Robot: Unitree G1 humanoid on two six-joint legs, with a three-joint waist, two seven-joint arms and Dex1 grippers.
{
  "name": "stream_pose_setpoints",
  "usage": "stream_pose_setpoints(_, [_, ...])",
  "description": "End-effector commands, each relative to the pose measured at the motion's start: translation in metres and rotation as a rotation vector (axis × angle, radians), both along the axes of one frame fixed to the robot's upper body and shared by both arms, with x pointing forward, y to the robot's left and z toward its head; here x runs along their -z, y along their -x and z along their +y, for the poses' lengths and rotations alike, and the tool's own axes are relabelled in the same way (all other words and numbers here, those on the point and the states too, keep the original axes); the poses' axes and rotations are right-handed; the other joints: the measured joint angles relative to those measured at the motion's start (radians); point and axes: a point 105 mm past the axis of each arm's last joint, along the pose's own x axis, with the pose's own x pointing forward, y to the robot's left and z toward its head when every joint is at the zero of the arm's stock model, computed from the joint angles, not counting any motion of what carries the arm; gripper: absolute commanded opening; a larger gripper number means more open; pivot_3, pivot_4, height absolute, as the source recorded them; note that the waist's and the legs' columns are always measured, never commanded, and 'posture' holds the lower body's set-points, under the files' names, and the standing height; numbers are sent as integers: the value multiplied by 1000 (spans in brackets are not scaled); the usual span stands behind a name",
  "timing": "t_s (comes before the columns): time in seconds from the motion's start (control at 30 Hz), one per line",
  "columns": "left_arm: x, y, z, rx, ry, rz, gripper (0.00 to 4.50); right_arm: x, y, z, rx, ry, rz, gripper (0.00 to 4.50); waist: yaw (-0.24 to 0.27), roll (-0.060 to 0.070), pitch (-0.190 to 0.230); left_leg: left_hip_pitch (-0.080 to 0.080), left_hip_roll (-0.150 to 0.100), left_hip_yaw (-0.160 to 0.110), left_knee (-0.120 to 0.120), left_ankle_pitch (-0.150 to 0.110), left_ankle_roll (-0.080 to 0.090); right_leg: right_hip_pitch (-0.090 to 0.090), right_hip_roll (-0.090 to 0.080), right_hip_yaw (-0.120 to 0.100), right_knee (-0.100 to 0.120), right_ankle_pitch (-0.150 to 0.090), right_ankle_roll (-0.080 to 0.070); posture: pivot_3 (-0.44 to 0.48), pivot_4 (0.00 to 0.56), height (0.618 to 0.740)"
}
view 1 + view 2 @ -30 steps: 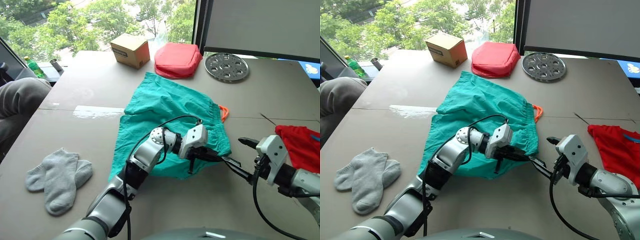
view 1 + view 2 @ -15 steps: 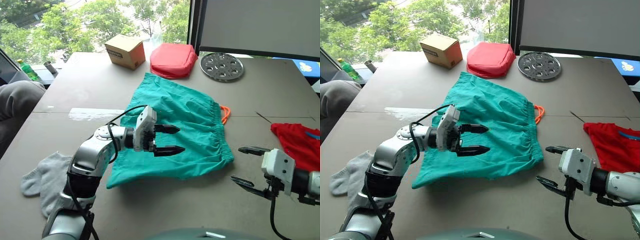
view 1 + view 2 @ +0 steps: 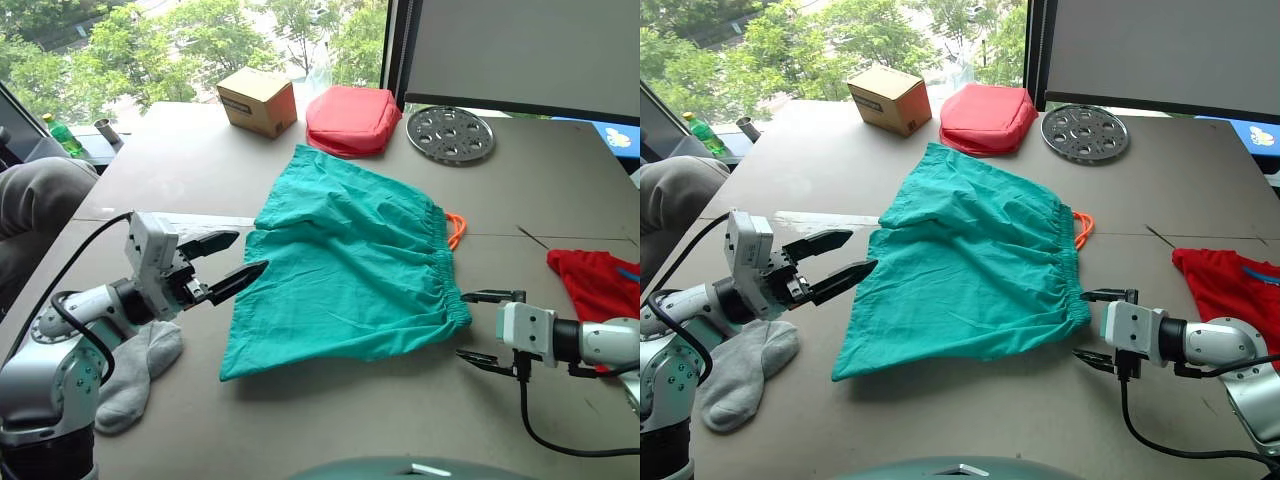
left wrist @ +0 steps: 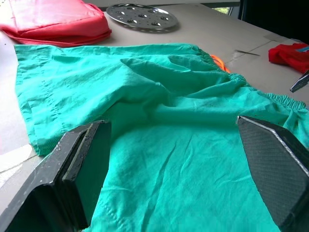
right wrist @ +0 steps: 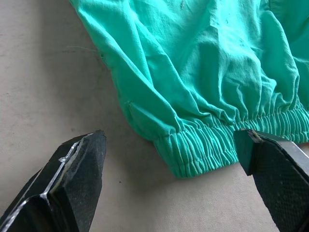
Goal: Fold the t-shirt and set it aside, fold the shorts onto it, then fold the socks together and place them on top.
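The left gripper is held out sideways toward the other arm, its two black fingers spread apart and holding nothing. The right gripper points back toward it, lower, its two black fingers also spread apart and empty.

Plenty of daylight here, all coming in through the big window at the far end of the flat grey-brown bench, so the large teal-green woven shorts look bright and throw a soft dark shadow along their near hem toward the camera. There's a pale strip of tape or residue on the bench surface just left of the shorts, and the trees outside are a bit washed out. In the wrist views the black fingers up close are sharp and in focus, and the cloth wrinkles are crisp too.
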Motion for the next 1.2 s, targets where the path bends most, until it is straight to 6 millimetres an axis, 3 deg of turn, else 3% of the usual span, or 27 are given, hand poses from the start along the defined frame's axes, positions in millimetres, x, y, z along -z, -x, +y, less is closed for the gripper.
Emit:
stream_pose_setpoints(0.03, [-9, 7, 9, -61, -68, -74, 4404, -8, -1, 5, -19, -43, -8, 4500, 0, 1, 0, 0, 0, 0, 0, 0, 0, 0, 0, 0, 0, 0, 0, 0, 150, 739])
stream_pose_setpoints(0.17, [-6, 7, 32, -158, -66, -59, 4404, -8, -1, 8, -29, -53, 4, 4500, 11, 2, 0, 1, 0, 0, 0, -1, 1, 0, 0, -1, 1, 0, 0, 0, 150, 739])
stream_pose_setpoints(0.3, [-3, 13, 41, -186, -99, -61, 4404, -8, -4, 9, -33, -57, 8, 4500, 11, 2, 0, 1, 0, 0, 0, -1, 1, 0, 0, -1, 1, 0, 0, 0, 150, 739])
stream_pose_setpoints(0.53, [12, 47, 28, -9, -36, 103, 4404, -5, -5, 12, -41, -63, 19, 4500, 11, 2, 0, 0, 1, 1, 0, -1, 2, -1, 0, 0, 1, 0, 0, 0, 150, 739])
stream_pose_setpoints(0.73, [30, 73, 17, 113, -152, 126, 4404, -5, -10, 12, -36, -58, 13, 4500, 12, 4, 1, 0, 1, 2, 0, -1, 2, -2, -1, -1, 0, 0, 0, 0, 150, 739])
stream_pose_setpoints(0.87, [47, 78, 15, 158, -261, 86, 4404, -3, -13, 15, -27, -60, 13, 4500, 13, 5, 1, 0, 1, 2, 0, -1, 1, -2, -2, -1, 0, 0, 0, 0, 150, 739])
stream_pose_setpoints(1.2, [101, 66, 11, 225, -428, 36, 4404, 11, -16, 18, 18, -46, 26, 4500, 12, 4, 0, -1, 1, 2, 0, -2, 2, -3, -1, -1, 0, 0, 0, 0, 150, 739])
